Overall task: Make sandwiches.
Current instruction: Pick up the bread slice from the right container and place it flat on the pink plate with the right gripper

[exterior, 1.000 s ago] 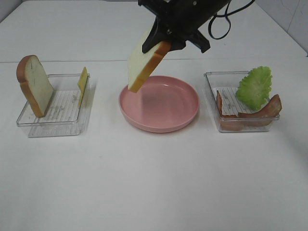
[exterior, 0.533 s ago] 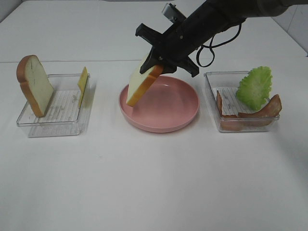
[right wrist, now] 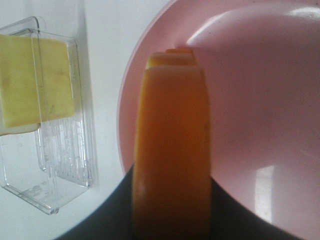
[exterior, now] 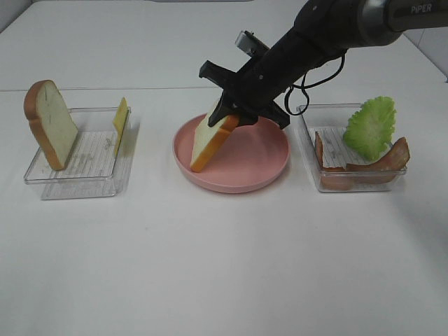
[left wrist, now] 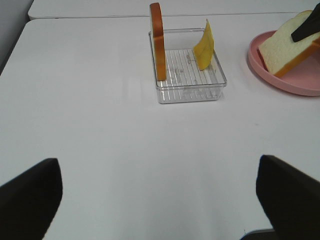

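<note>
R: my right gripper (exterior: 236, 110) clamped on a bread slice (exterior: 207, 138) | slice tilted, lower corner in the pink plate (exterior: 269, 176) | L: my left gripper (left wrist: 160, 200) spread wide, empty, above the tabletop (left wrist: 125, 150) | second bread slice (exterior: 50, 124) and cheese (exterior: 120, 123) upright in left tray (exterior: 77, 183)

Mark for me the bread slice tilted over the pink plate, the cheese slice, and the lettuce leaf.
bread slice (exterior: 205, 138), exterior high view, middle of its white face.
cheese slice (left wrist: 204, 45), left wrist view, middle of its yellow face.
lettuce leaf (exterior: 369, 127), exterior high view, centre of the ruffled green surface.
</note>
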You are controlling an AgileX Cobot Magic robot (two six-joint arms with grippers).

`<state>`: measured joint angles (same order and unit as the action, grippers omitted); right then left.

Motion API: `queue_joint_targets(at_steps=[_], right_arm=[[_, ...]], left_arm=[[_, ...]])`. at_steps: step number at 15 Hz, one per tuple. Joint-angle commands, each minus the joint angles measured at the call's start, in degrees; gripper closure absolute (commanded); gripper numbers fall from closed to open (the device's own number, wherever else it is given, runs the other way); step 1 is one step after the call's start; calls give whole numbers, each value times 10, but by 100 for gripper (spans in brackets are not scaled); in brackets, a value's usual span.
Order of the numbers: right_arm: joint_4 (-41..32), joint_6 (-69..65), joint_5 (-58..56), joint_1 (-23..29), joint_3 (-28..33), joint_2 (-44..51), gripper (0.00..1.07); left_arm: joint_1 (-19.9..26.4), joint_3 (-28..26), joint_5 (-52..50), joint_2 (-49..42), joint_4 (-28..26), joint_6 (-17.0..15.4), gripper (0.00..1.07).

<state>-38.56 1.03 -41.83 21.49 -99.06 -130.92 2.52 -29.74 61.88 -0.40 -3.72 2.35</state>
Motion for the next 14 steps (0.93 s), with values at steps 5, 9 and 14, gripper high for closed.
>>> queue_joint_targets(at_steps=[5, 9, 14], right_arm=[[30, -14, -3, -2, 1, -1, 69], [69, -10, -21, -2, -14, 9, 31], [202, -50, -87, -2, -40, 39, 31]], left_arm=[[-3, 1, -6, -8, -3, 0, 9], [-3, 1, -6, -8, -3, 0, 9], [-3, 1, -6, -8, -3, 0, 9]])
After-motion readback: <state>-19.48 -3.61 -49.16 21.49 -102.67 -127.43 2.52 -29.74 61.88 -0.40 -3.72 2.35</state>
